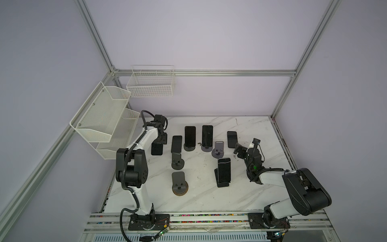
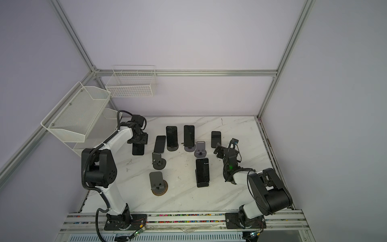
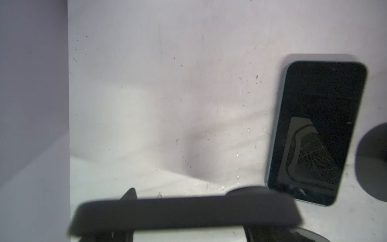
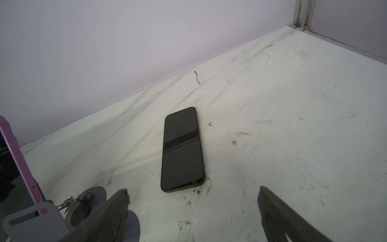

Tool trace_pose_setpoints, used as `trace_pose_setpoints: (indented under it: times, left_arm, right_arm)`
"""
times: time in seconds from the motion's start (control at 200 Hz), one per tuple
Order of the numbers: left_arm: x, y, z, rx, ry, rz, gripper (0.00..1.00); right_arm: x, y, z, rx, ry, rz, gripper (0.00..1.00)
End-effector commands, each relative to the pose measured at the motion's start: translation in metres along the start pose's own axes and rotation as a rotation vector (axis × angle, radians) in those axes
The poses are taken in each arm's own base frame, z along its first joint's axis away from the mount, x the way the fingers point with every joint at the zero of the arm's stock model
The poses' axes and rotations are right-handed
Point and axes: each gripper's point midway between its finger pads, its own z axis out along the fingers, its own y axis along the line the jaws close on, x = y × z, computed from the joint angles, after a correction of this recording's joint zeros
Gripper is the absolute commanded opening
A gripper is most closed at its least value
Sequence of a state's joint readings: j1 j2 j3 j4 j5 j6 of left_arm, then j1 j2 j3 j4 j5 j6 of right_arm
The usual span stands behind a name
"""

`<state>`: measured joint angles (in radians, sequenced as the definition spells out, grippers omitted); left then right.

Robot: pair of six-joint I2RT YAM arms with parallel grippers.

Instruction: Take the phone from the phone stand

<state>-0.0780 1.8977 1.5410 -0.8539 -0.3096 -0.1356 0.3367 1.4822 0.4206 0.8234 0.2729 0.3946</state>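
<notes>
The black slab phone [image 1: 157, 149] [image 2: 138, 150] is near the far left corner of the white marble worktop [image 1: 201, 194]. Its upper end is hidden under the left gripper [image 1: 160, 142] in both top views. The jaws are closed across that end. Whether the phone's lower edge touches the marble or hangs clear cannot be told. In the left wrist view the black slab phone [image 3: 178, 213] shows only as a blurred dark bar, with the fingers mostly cut off by the picture's edge.

Just beside it, toward the middle, a dark phone with a pale bluish rim [image 1: 176, 144] [image 3: 314, 134] lies flat. Two dark grey phone stands [image 1: 178, 161] [image 1: 179, 184] stand empty between that phone and the near edge. A lilac-grey stand [image 1: 217, 149] is empty at mid-worktop.

Three more dark phones lean on stands. Two of them [image 1: 190, 136] [image 1: 207, 136] are toward the far edge and one [image 1: 224, 170] is right of centre.

The right gripper [image 1: 237, 149] [image 4: 193, 189] hangs toward the right edge with its jaws spread wide and nothing between them. Only the finger ends show in the right wrist view. Just beyond them a flat black phone [image 1: 232, 139] [image 4: 182, 150] lies on the marble. A purple-cased phone [image 4: 23, 159] is cut off at that picture's edge.
</notes>
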Motion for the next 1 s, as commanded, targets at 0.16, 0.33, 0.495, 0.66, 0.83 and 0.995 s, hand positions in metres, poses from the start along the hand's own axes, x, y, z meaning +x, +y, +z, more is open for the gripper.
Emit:
trace_pose_setpoints:
  times: [0.16, 0.33, 0.495, 0.66, 0.83, 0.995]
  left_arm:
    - [-0.045, 0.002, 0.013, 0.013, -0.083, -0.013, 0.59]
    - [-0.039, -0.006, 0.039, 0.042, -0.037, -0.008, 0.59]
    - [-0.042, -0.007, 0.059, 0.091, -0.022, -0.019, 0.59]
    - [-0.041, -0.005, 0.071, 0.093, 0.0, -0.002, 0.6]
    - [-0.04, -0.003, 0.079, 0.1, 0.011, -0.018, 0.6]
    - [-0.04, -0.006, 0.087, 0.14, 0.016, -0.04, 0.61]
  right_arm:
    - [-0.013, 0.004, -0.015, -0.043, -0.066, 0.026, 0.97]
    - [-0.015, 0.003, -0.016, -0.043, -0.075, 0.03, 0.97]
    - [-0.015, 0.003, -0.019, -0.045, -0.078, 0.039, 0.97]
    - [-0.017, 0.005, -0.022, -0.059, -0.085, 0.042, 0.97]
    - [-0.016, 0.002, -0.027, -0.064, -0.105, 0.05, 0.97]
    - [-0.019, 0.005, -0.025, -0.065, -0.1, 0.047, 0.97]
